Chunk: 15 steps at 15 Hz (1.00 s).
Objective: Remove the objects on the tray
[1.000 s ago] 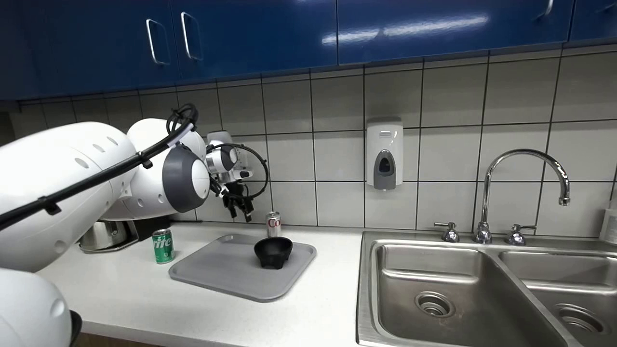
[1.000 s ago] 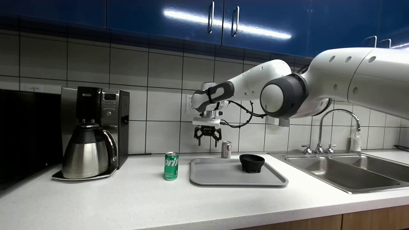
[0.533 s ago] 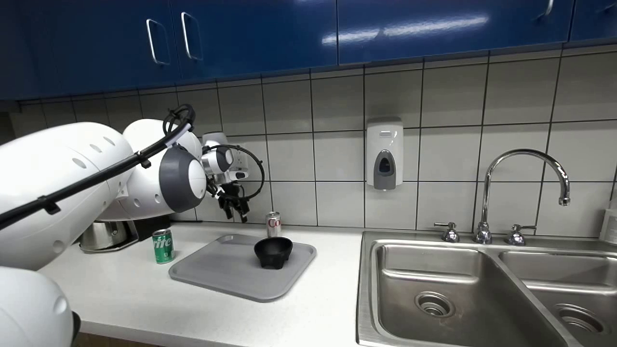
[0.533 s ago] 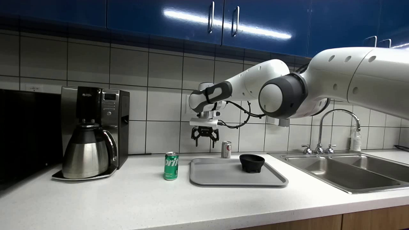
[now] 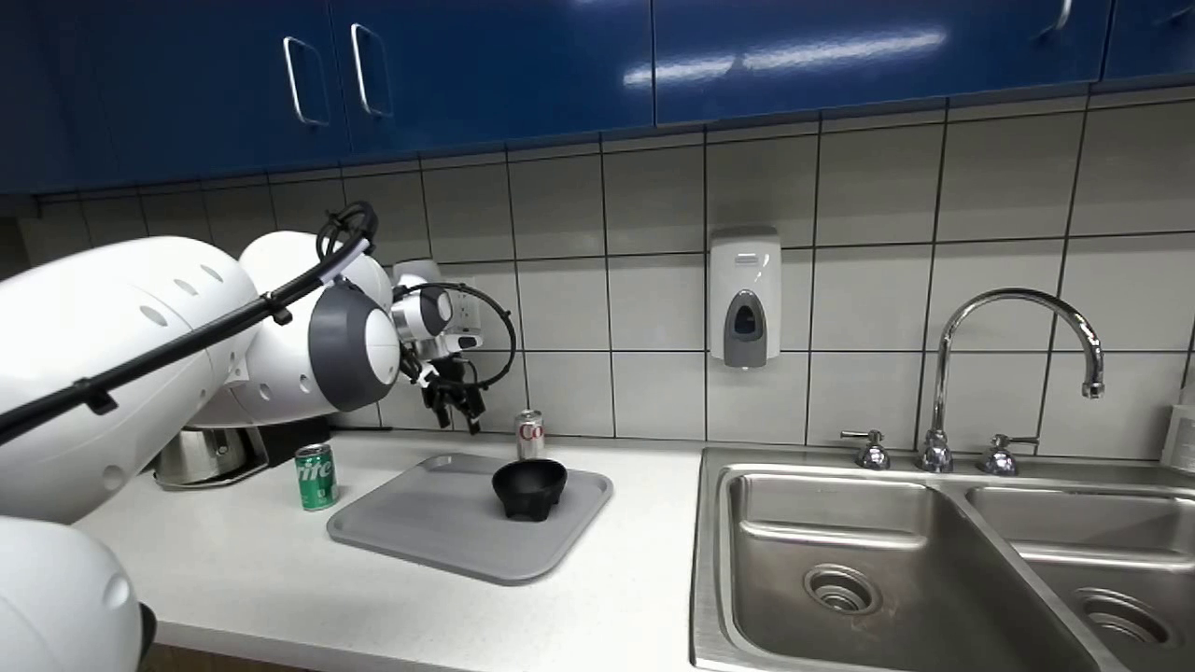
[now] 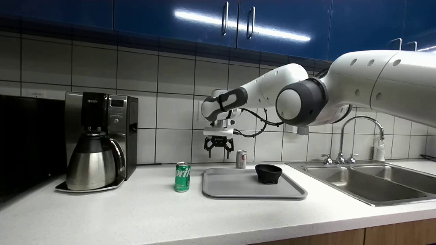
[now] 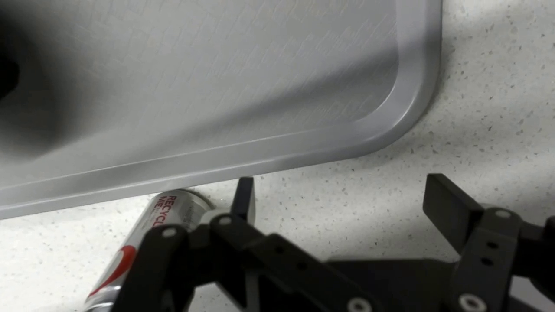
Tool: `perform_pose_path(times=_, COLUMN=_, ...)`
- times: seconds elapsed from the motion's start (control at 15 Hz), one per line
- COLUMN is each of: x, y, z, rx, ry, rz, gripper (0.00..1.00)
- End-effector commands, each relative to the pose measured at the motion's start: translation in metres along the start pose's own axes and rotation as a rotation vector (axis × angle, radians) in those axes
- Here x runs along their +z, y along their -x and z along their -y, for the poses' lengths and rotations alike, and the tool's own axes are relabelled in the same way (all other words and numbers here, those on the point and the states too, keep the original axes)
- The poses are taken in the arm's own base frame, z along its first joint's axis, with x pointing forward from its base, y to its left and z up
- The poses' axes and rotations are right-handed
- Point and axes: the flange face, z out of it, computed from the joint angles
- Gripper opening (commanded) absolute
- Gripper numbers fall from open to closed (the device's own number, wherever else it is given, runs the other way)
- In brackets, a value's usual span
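The black bowl (image 6: 268,174) sits upright on the grey tray (image 6: 231,190), toward its right side. On the counter left of the tray stands the green can (image 6: 182,177), also in view in an exterior view as a green can (image 5: 316,477). A silver can with red lettering (image 6: 241,159) stands on the counter just behind the tray's back rim; in the wrist view the silver can (image 7: 167,212) is partly covered by a finger (image 7: 245,195). My gripper (image 6: 219,156) hangs above the back left of the tray, pointing down. Its jaws stand wide apart, with bare counter between them in the wrist view.
A coffee maker with a steel pot (image 6: 92,166) stands at the left. The tiled wall (image 6: 173,143) rises close behind the gripper. To the right is a steel sink (image 5: 831,523) with a tall faucet (image 5: 1013,297). Blue cabinets (image 5: 504,75) hang overhead.
My gripper has shifted slightly left in both exterior views, with a slight drop at the end. The cans, bowl and tray have not moved.
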Motion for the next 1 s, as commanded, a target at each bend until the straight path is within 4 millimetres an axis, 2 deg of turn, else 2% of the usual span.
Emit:
perform_pose_path(times=0.0, x=-0.005, y=0.000, z=-0.002, rx=-0.053, ry=-0.014, rz=0.010, gripper=1.00)
perform_pose_path(times=0.6, x=-0.007, y=0.003, z=0.000, rx=-0.114, ry=-0.017, rz=-0.003, gripper=1.00)
perform_pose_path(times=0.93, x=-0.016, y=0.010, z=0.005, rx=-0.119, ry=-0.030, rz=-0.018, gripper=1.00)
